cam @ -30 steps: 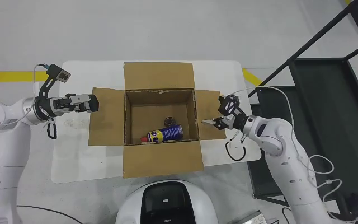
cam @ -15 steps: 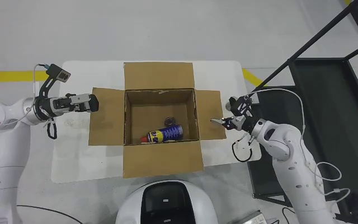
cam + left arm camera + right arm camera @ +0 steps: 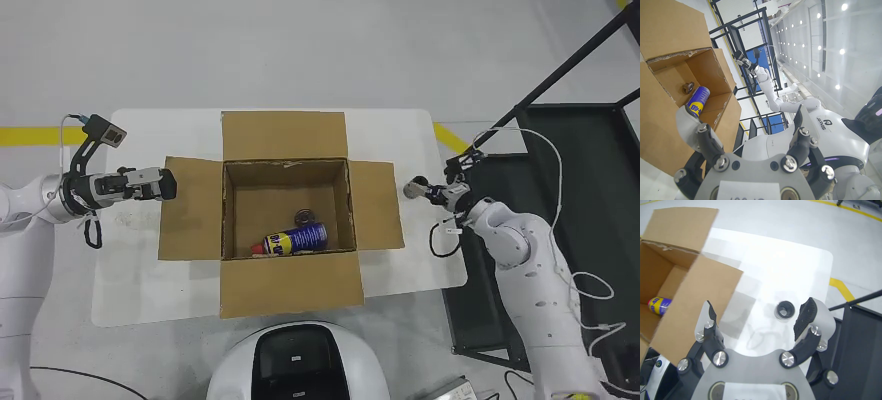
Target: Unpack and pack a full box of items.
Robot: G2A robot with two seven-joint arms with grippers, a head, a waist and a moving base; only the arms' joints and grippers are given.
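The open cardboard box [image 3: 285,135] stands mid-table. On its floor lie a blue spray can [image 3: 297,239] [image 3: 698,100] [image 3: 659,306] and a small round metal part [image 3: 303,214] [image 3: 688,87]. My right gripper [image 3: 430,192] [image 3: 759,306] is open over the bare table right of the box's right flap. A small metal socket [image 3: 784,311] [image 3: 411,188] sits on the table between its fingertips, untouched by either. My left gripper [image 3: 165,184] [image 3: 743,111] hangs open and empty just outside the box's left flap.
The white table [image 3: 140,280] has free strips left and right of the box. A black metal rack [image 3: 570,170] stands close to the table's right edge, behind my right arm. All the box's flaps are spread outward.
My right gripper has moved from the box's right flap out and back over the table on the right; the socket now lies at its open fingertips. The left arm stayed still.
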